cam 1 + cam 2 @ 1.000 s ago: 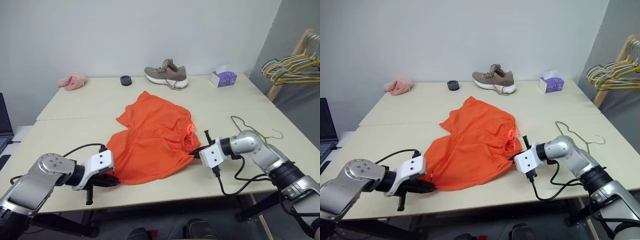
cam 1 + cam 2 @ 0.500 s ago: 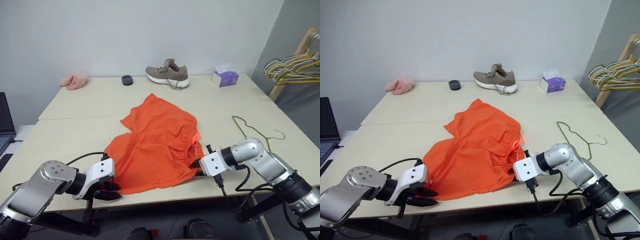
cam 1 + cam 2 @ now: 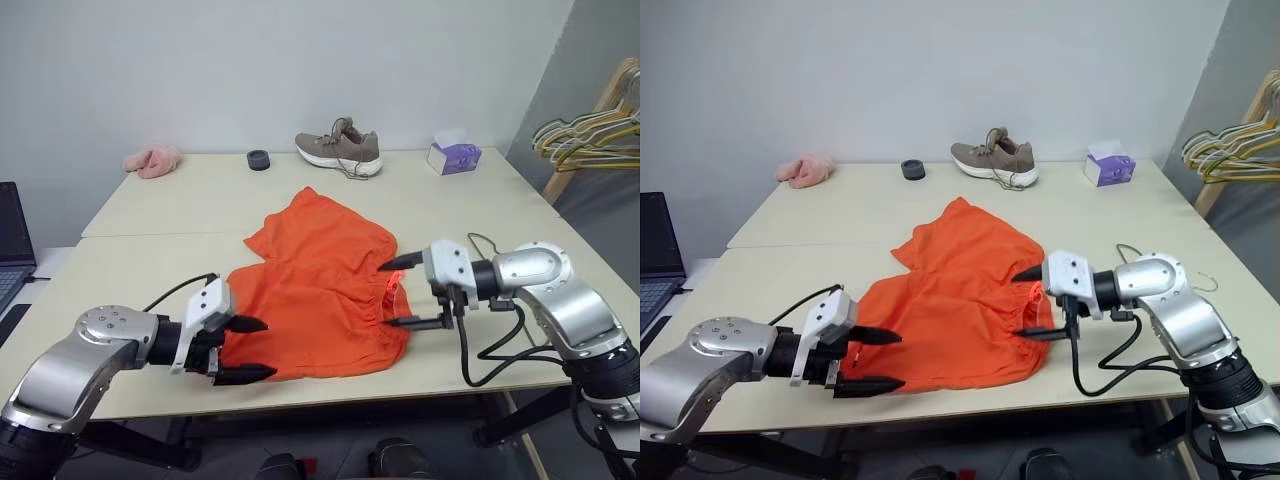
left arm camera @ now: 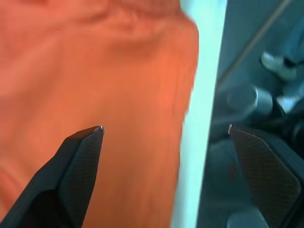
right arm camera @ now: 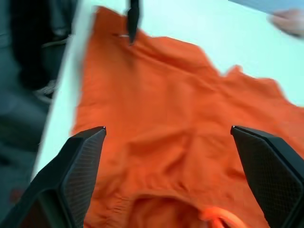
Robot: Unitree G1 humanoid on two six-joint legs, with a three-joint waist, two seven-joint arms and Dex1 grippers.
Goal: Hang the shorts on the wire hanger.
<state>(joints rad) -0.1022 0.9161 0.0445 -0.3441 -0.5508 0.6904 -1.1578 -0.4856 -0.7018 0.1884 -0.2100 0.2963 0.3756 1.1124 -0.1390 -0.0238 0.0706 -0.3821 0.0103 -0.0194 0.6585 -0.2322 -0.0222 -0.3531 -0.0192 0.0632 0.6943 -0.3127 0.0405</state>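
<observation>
Both sets of jaws are standing wide apart and holding nothing: the left gripper (image 3: 243, 350) is hovering at the near left corner of the shorts (image 3: 320, 290), its two black fingers spread one above the other, and the right gripper (image 3: 400, 294) is hovering at the right edge of the shorts, by the gathered waistband, its two fingers likewise spread. The one pair of bright orange shorts is lying flat and rumpled on the counter (image 3: 150, 250), near its front edge, between the two grippers, with the drawstring showing at the waistband on the right. The one thin wire hanger (image 3: 1200, 281) is lying on the counter to the right of the shorts, mostly hidden behind the right arm, with nothing hanging on it. Along the far edge of the counter four things are sitting apart from one another: one pink fluffy cloth (image 3: 152, 160), one small dark round object (image 3: 259, 159), one brown sneaker (image 3: 339, 151) with a white sole, and one purple tissue box (image 3: 452, 155). At the right, a bunch of thicker hangers (image 3: 590, 135) is hanging on a wooden rack, too closely bunched for counting. One laptop (image 3: 12, 240) is showing at the left edge.
</observation>
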